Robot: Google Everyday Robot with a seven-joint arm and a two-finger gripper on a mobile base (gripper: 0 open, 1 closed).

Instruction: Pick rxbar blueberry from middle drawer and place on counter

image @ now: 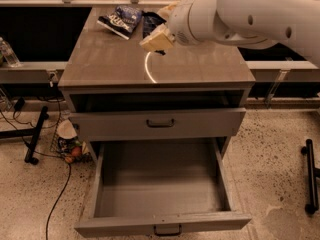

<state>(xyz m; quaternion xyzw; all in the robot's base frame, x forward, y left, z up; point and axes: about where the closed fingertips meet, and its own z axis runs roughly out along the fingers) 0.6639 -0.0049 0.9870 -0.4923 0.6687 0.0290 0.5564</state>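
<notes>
My gripper [156, 38] is over the middle of the counter [110, 59], reached in from the right on a thick white arm. It is shut on the rxbar blueberry [150, 22], a dark navy flat wrapper that sticks out behind the cream fingers [159, 40], well above the counter's top. The bright white circle line [148, 70] shows partly under the gripper. The middle drawer [107, 184] is pulled wide open below, and its plain grey inside holds nothing that I can see.
A crinkled blue-and-white snack bag [120, 19] lies at the counter's back left, close to the gripper. A shallower drawer front with a black handle [160, 123] sits slightly out. Cables and a black stand [35, 136] are on the floor left, and another stand [311, 176] right.
</notes>
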